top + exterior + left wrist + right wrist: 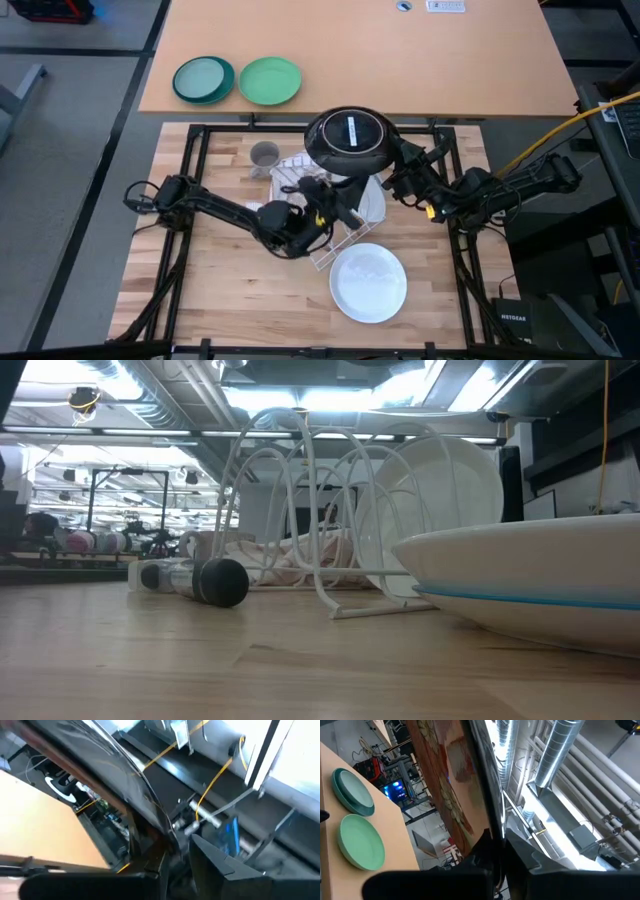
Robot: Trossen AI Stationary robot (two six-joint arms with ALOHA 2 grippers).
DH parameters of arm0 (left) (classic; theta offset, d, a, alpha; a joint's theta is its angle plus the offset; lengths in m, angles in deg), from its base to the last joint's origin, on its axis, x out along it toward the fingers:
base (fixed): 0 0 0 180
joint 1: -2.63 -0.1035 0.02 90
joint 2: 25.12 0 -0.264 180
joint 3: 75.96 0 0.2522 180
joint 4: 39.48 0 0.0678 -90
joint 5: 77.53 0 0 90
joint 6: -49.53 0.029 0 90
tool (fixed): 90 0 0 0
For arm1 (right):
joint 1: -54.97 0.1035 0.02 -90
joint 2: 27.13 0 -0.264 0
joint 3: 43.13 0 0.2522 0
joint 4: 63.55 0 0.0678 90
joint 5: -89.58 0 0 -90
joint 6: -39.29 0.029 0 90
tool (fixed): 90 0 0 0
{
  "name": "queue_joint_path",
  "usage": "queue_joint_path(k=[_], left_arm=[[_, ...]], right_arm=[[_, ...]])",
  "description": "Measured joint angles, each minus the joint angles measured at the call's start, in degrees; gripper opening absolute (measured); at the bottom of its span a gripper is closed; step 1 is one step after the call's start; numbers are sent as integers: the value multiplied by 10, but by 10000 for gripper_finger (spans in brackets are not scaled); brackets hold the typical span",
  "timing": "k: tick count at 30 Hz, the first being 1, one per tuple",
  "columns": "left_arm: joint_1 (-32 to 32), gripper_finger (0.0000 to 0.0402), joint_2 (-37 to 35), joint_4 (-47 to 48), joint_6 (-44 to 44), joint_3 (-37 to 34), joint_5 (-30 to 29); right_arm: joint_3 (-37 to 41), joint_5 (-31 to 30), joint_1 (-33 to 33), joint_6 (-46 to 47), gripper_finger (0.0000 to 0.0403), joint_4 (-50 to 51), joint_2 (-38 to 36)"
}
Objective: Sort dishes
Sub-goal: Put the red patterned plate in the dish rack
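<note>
- High view: a black-backed plate [349, 136], round and glossy with a white label across its back, is held above the far end of the white wire dish rack [330, 215] near the middle of the pale wood-plank table [200, 290].
- The right gripper [392, 170] grips that plate's rim on the side toward the table's right edge; the left gripper [325, 188] meets its near rim from below.
- A small grey cup [264, 155], cylindrical and matte, stands near the table's far edge, just beside the rack.
- A smooth round white plate [368, 283] lies flat toward the near edge, just beside the rack's near end.
- A teal plate [203, 79] and a bright green plate [269, 80] lie side by side on the tan desk [450, 60] beyond the table's far edge.
- Low view: the rack's thin wire loops [290, 500] arch upward; a deep white plate [445, 500] leans tilted among them. A light plate with a blue band [530, 585] fills the near right.
- Left wrist view: the left gripper's dark fingers [220, 867] sit narrow over the plate's glossy black rim [130, 775].
- Right wrist view: the right gripper's fingers [520, 857] pinch the plate edge [485, 785]; its flowered reddish face [440, 775] shows.
</note>
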Motion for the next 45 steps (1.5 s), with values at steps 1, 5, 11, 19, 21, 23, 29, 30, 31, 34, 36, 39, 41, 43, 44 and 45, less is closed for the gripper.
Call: queue_joint_path(k=[1,5,11,19,21,23,29,30,31,34,36,39,41,43,44,45], left_arm=[[4,65,0,5,9,0,0],[17,65,0,23,46,0,5],[28,65,-1,56,123,0,0],[74,64,-4,105,380,0,-74],[89,57,-12,105,479,0,-129],[106,47,-24,102,562,0,-185],[147,16,-58,110,762,0,-344],[149,12,-68,124,765,-3,-349],[152,8,-77,142,766,-6,-351],[154,2,-107,213,766,-25,-353],[149,2,-126,266,758,-41,-352],[137,2,-164,356,727,-71,-352],[127,1,-197,420,685,-93,-353],[117,1,-230,486,621,-116,-352],[112,1,-248,527,587,-127,-347],[105,1,-270,575,544,-137,-331]], right_arm=[[0,-2,0,0,20,-2,0],[0,-21,-2,-7,20,-13,-1],[0,-27,-1,-17,20,-37,-2],[-1,-77,-1,9,20,-36,-2],[-1,-97,-1,29,20,-37,-2],[-1,-111,-1,52,20,-37,-2],[-1,-119,-1,168,20,-37,-3],[-1,-118,-1,191,20,-36,-3],[-1,-116,-1,215,20,-36,-3],[-1,-107,-1,287,20,-33,0],[-2,-95,-1,329,20,-33,6],[-2,-80,0,381,20,-30,24],[-2,-80,9,406,20,-27,39],[-2,-86,21,417,20,-25,54],[-2,-86,27,422,20,-25,62],[-2,-85,35,430,20,-24,68]])
